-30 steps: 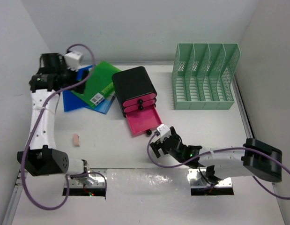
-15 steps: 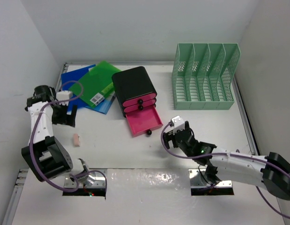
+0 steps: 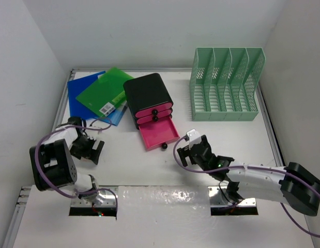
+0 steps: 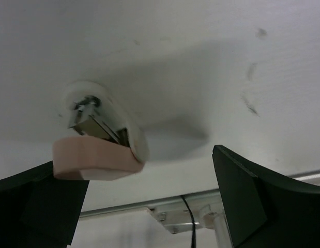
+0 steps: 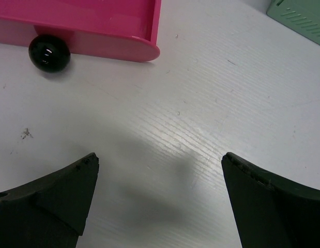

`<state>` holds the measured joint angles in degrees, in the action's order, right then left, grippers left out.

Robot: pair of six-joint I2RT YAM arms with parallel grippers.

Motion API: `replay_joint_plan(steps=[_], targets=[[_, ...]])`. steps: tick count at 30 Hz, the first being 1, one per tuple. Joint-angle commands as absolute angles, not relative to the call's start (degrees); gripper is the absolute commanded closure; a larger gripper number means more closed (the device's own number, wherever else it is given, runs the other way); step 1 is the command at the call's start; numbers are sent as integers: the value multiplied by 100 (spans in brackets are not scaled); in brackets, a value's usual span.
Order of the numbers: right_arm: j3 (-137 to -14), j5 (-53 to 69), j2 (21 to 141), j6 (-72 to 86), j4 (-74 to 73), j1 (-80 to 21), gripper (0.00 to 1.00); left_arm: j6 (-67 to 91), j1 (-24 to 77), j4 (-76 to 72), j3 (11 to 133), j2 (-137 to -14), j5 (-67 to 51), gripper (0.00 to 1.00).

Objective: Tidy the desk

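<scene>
Your left hand [image 4: 149, 194] and right hand [image 5: 160, 201] both gape wide, empty
Small pink-and-white stapler [image 4: 100, 142] lies on flat matte-white bench [image 4: 201, 62] between the left hand's fingers

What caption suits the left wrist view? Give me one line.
Left gripper, jaws open, poised at a small pink stapler on the white desk.

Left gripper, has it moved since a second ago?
Yes. The left gripper has come away from the folders toward the near edge, and now hangs open over the pink stapler.
</scene>
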<state>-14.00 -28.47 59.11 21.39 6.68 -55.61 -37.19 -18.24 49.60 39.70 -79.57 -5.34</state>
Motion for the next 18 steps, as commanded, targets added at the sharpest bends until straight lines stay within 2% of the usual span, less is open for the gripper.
replay_joint_plan(steps=[1, 5, 8, 9, 11, 12, 13, 14, 18], targets=[[-1477, -2962, 5968, 2057, 941, -5555, 1, -3437, -1802, 3815, 3973, -8182, 193, 5], [-1433, -3014, 6012, 2039, 1028, -5555, 1, -3393, -1802, 3648, 4008, -8384, 97, 10], [-1468, -3050, 6082, 2013, 1037, -5555, 1, -3471, -1793, 3490, 3929, -8490, 35, 25], [-1476, -3050, 6126, 1995, 1055, -5546, 1, -3498, -1802, 3454, 3929, -8508, 26, 38], [-1512, -3059, 6170, 1978, 1063, -5546, 1, -3515, -1802, 3445, 3955, -8578, -113, 53], [-1538, -3067, 6222, 1960, 1037, -5546, 1, -3516, -1802, 3506, 3981, -8604, -227, 73], [-1547, -3067, 6231, 1969, 1028, -5555, 1, -3533, -1802, 3603, 4016, -8639, -298, 80], [-1556, -3067, 6249, 1969, 1020, -5546, 1, -3551, -1802, 3838, 4104, -8674, -386, 97], [-1547, -3146, 6240, 1951, 1020, -5555, 1, -3577, -1802, 4174, 4341, -8438, -887, 100]])
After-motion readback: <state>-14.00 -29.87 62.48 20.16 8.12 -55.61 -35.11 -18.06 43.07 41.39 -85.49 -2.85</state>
